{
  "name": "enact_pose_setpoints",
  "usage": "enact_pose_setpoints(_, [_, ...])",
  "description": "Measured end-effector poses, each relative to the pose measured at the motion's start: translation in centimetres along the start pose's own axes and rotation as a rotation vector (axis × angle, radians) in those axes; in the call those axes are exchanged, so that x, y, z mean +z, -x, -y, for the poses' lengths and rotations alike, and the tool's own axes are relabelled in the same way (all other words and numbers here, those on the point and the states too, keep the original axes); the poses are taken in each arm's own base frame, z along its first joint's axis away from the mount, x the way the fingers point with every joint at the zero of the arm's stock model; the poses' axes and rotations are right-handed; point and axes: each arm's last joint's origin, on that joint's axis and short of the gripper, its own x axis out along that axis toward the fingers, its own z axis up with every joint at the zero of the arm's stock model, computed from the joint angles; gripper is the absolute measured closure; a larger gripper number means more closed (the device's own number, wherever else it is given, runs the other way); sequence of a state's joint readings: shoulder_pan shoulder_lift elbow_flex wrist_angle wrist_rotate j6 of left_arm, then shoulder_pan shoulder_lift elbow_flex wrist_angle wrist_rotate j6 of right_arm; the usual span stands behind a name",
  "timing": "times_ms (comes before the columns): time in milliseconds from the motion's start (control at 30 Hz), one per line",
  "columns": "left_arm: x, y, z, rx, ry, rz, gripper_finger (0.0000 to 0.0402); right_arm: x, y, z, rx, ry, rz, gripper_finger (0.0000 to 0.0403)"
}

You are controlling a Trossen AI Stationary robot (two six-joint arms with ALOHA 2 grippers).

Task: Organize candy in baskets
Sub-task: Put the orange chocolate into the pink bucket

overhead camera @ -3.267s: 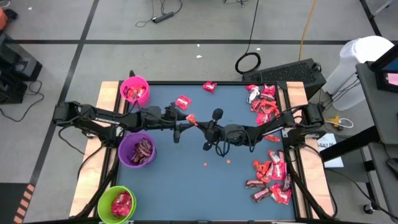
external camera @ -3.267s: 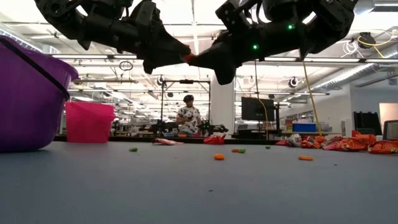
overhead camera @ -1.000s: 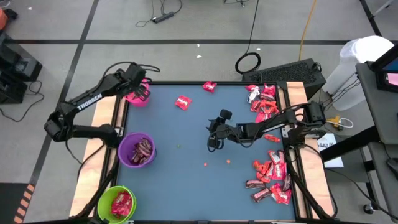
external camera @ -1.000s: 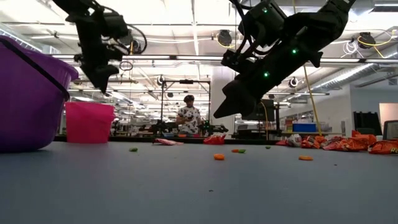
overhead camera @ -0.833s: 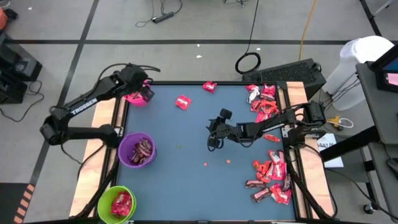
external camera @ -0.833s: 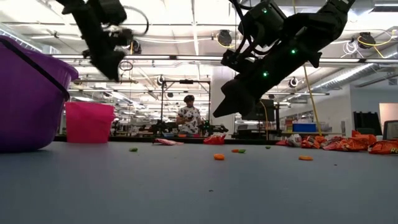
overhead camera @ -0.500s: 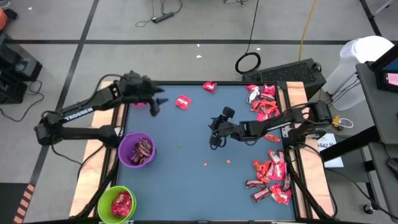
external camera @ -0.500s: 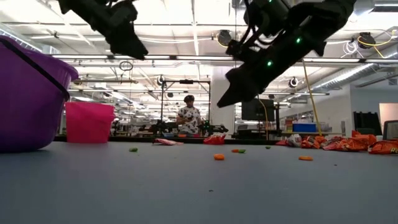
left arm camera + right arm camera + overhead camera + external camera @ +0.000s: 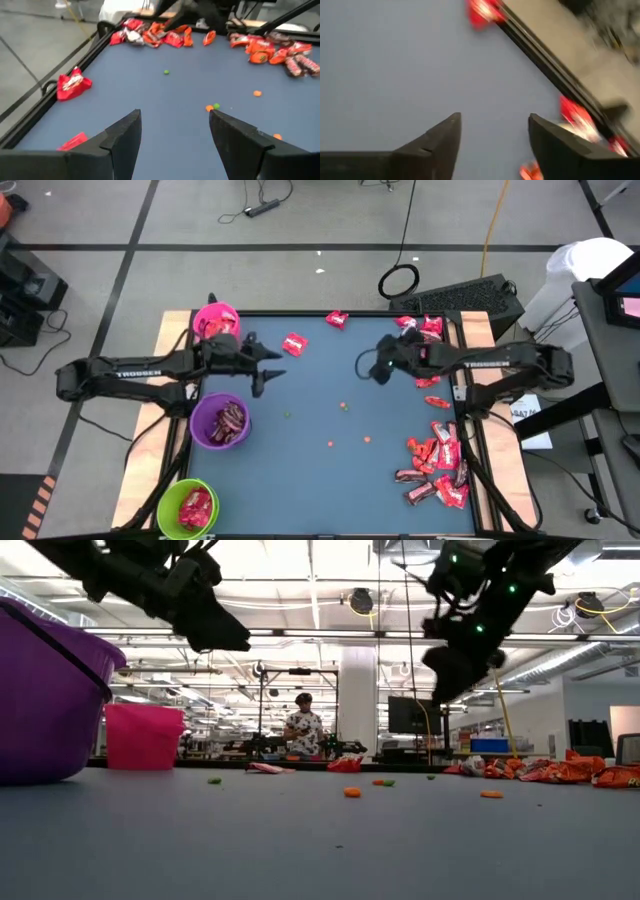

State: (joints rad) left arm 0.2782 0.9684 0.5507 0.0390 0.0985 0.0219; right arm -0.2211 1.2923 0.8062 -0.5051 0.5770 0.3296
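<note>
Both empty: left gripper (image 9: 268, 374) spread wide beside pink basket (image 9: 216, 321), right gripper (image 9: 366, 365) apart near candy (image 9: 425, 345).

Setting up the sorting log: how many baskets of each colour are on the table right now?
Pink basket: 1
Purple basket: 1
Lime green basket: 1
Total: 3 baskets, all along the table's left side, each holding some candy.

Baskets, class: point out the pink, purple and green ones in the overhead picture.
Pink basket (image 9: 205, 313), high view, its far rim.
Purple basket (image 9: 197, 430), high view, its left rim.
Green basket (image 9: 167, 505), high view, its left rim.
</note>
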Motion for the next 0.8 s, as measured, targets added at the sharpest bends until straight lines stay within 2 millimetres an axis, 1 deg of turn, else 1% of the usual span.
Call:
enact_pose_setpoints(133, [-1.3, -0.3, 0.3, -0.009, 0.016, 0.045, 0.0163, -0.9, -0.8, 2.9, -0.103, -0.081, -0.151, 0.0128])
enact_pose_setpoints(200, [-1.9, -0.4, 0.3, -0.012, 0.029, 0.044, 0.0163, -1.3, -1.4, 4.1, -0.139, -0.114, -0.229, 0.0112])
enact_pose_setpoints(267, [-2.3, -0.4, 0.3, -0.004, 0.019, 0.039, 0.0163, -1.5, -2.0, 5.1, -0.180, -0.158, -0.272, 0.0105])
enact_pose_setpoints(367, [-2.6, -0.4, 0.3, 0.031, 0.005, 0.041, 0.0163, -1.6, -2.8, 6.1, -0.188, -0.206, -0.318, 0.0105])
enact_pose_setpoints(567, [-2.6, -0.5, 0.6, 0.019, 0.001, 0.041, 0.0163, -2.0, -4.3, 7.3, -0.155, -0.320, -0.410, 0.0118])
enact_pose_setpoints(800, [-2.6, -0.5, 1.1, -0.003, -0.007, 0.034, 0.0163, -3.1, -6.8, 7.8, -0.196, -0.329, -0.499, 0.0146])
